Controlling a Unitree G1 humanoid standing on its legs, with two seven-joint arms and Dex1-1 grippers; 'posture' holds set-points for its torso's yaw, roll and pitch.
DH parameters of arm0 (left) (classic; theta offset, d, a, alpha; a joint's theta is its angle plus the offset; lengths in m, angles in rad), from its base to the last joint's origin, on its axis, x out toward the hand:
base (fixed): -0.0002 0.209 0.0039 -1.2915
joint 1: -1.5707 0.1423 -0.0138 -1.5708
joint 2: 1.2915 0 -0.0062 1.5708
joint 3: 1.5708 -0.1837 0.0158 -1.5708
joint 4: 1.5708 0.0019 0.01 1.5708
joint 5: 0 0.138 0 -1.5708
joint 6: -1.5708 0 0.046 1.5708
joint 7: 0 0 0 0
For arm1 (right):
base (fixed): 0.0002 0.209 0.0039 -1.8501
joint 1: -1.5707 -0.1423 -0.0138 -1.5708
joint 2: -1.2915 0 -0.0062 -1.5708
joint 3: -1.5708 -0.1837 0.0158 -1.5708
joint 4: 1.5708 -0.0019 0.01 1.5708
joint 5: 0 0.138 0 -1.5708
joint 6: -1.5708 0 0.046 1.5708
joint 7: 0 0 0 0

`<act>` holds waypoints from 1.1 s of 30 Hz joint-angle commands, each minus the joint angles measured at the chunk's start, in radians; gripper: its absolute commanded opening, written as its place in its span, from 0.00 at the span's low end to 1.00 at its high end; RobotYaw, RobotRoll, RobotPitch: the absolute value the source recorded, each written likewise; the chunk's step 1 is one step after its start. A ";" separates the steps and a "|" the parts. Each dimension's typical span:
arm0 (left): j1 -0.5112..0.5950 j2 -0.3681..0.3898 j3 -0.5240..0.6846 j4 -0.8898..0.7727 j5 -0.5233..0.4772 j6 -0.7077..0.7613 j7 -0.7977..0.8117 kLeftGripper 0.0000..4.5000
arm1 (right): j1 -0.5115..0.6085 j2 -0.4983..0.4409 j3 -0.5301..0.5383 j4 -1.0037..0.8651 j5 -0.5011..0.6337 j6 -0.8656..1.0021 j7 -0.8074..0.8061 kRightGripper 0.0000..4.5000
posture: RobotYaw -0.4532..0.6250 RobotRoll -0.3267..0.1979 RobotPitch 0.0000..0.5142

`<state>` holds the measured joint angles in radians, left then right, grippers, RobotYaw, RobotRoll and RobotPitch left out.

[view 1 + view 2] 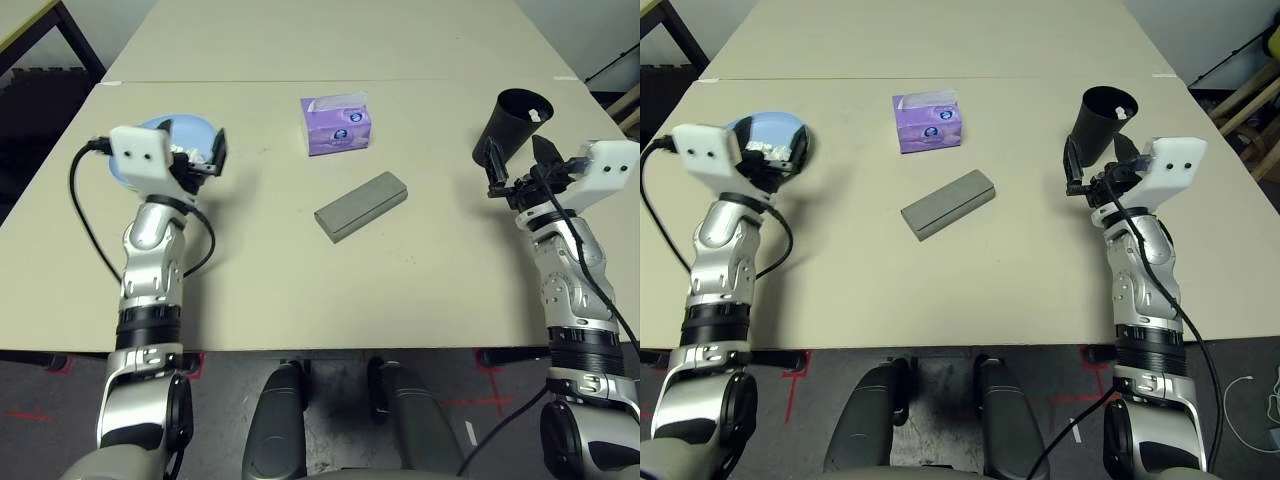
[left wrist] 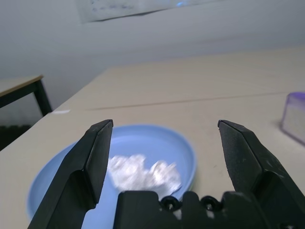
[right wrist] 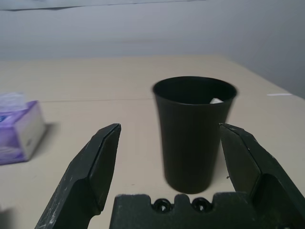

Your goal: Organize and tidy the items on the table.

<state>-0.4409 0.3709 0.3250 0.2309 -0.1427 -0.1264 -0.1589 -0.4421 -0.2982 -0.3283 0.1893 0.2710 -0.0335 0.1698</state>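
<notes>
On the left of the beige worktop (image 1: 300,290) sits the light blue plate (image 2: 157,148), with a wad of crumpled white tissue (image 2: 143,172) lying in it. The left tool (image 2: 162,162) hovers just above the near rim of that plate, its 2 black fingers (image 2: 93,162) spread wide apart and grasping nothing; in the left wrist view the tissue shows in the gap between them. From the head views the white wrist housing of this arm covers part of the plate.

Nearer the middle, toward the far side, stands the purple tissue box (image 1: 337,124), a white sheet poking out of its top slot. It is well apart from the plate. Just in front of it and slightly to the right lies the grey glasses case (image 1: 361,206), closed, flat on the worktop and turned at a slant, with bare surface all around it.

On the right stands the black cup (image 3: 193,133), upright, mouth open upward. A small white object (image 3: 217,100) shows inside it toward the right side of the opening; what it is I cannot tell. The right tool (image 3: 164,162) is just on the near side of the cup, released, its fingers (image 3: 95,167) standing wide and not touching the cup wall. The cup is well apart from the case and the box.
</notes>
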 commanded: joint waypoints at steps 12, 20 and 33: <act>0.138 0.026 0.052 -0.096 -0.094 0.002 -0.045 1.00 | 0.023 -0.018 -0.039 0.116 0.007 -0.059 0.007 0.99 | 0.58 0.62 0.37; 0.136 0.064 0.063 -0.087 -0.134 0.035 -0.091 1.00 | 0.042 -0.035 -0.047 0.121 0.010 -0.082 0.028 0.99 | 0.58 0.62 0.37; 0.132 0.049 0.055 -0.059 -0.123 0.024 -0.077 1.00 | 0.050 -0.018 -0.049 0.093 0.010 -0.077 -0.021 0.99 | 0.57 0.62 0.34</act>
<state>-0.3075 0.4292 0.3811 0.1597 -0.2755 -0.0892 -0.2476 -0.4095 -0.3202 -0.3635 0.3008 0.2761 -0.1074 0.1583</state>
